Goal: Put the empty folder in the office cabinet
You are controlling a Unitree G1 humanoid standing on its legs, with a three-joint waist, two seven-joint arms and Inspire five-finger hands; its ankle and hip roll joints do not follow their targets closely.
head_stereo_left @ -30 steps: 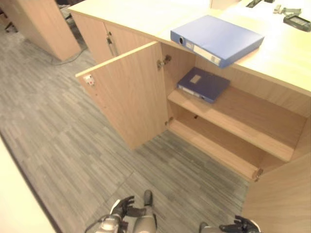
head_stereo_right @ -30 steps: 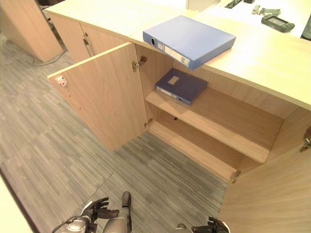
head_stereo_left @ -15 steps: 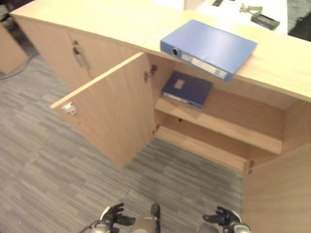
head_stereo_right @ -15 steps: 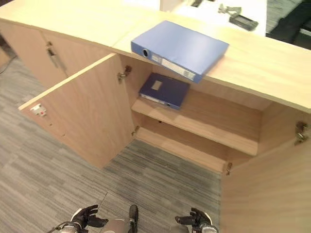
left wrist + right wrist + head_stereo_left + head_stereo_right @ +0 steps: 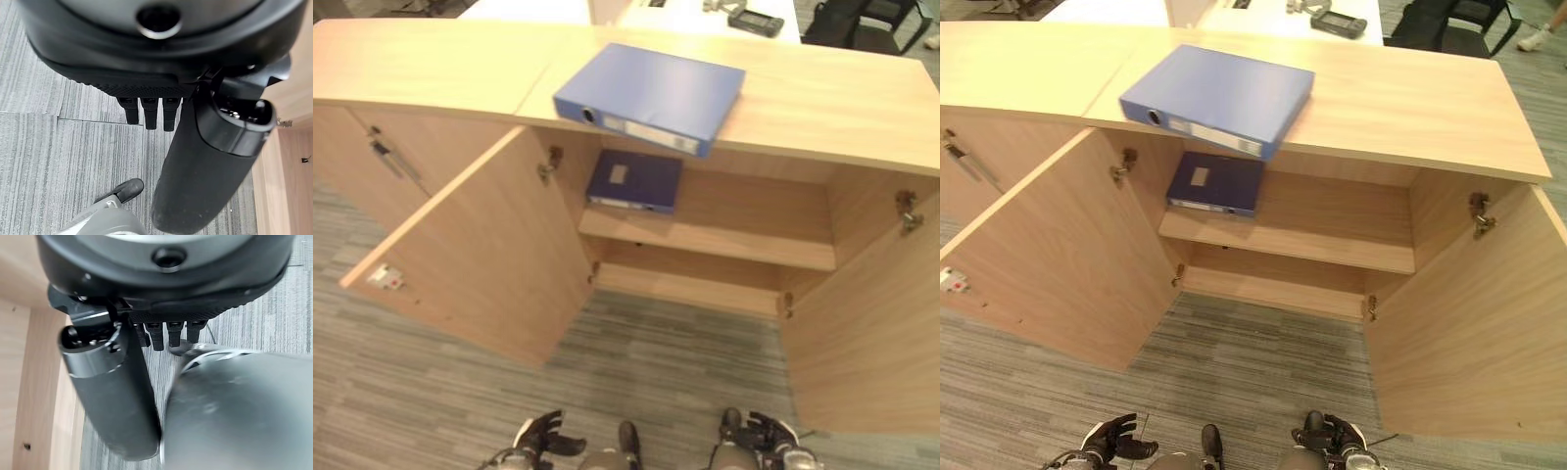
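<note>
Cabinet (image 5: pixel 724 235) open; folder (image 5: pixel 651 95) on top, hands (image 5: pixel 540 438) well below.

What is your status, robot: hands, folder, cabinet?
Left hand and right hand low, open, holding nothing. Light blue folder flat on the cabinet top, untouched. Both doors open; dark blue folder lies at the upper shelf's left end.

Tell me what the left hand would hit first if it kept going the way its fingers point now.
Most likely the grey carpet floor. The left hand hangs low with straight fingers aimed down at it, nothing visible between, though depth is hard to judge.
</note>
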